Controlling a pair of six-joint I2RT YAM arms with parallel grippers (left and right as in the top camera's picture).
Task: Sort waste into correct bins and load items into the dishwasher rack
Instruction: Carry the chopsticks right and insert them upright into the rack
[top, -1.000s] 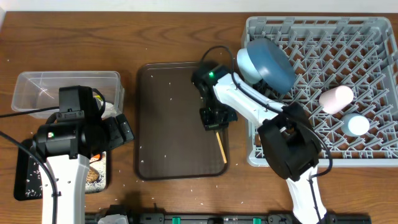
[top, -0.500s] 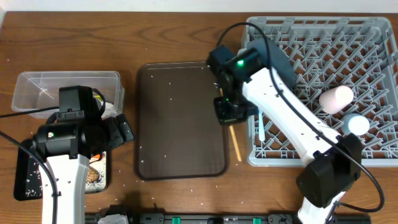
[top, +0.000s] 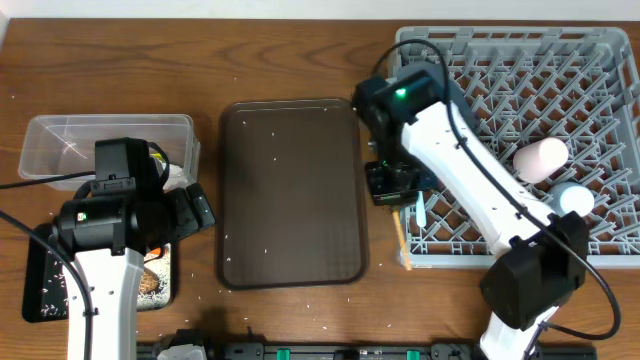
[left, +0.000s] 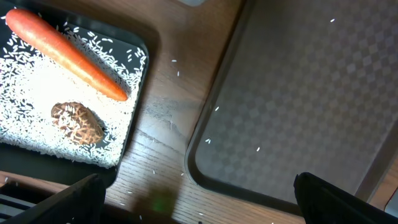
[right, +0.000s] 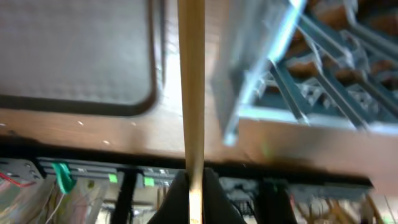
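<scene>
**Right claw carries the chopstick to the rack's edge**

In the right wrist view, the right claw (right: 194, 186) sits at the bottom edge of the frame, pressed together on a wooden chopstick (right: 191, 87). The chopstick is a smooth, pale, straight stick running up the middle of the picture.

From overhead, the right arm reaches from the lower right up to centre frame and bends down at the wrist. Its claw (top: 392, 185) is at the left wall of the dishwasher rack (top: 500, 38), a grey plastic lattice filling the upper right. The chopstick (top: 401, 245) hangs beside the rack's lower left corner. A second ago this claw was over the dark brown serving tray (top: 290, 190), a textured rectangle with rounded corners.

The left arm has not moved, and the left claw (top: 190, 210) is spread wide at lower left. Below it, the black tray (left: 142, 50) holds an orange carrot (left: 68, 53), a brown lump (left: 78, 121) and scattered rice grains (left: 37, 87).
</scene>
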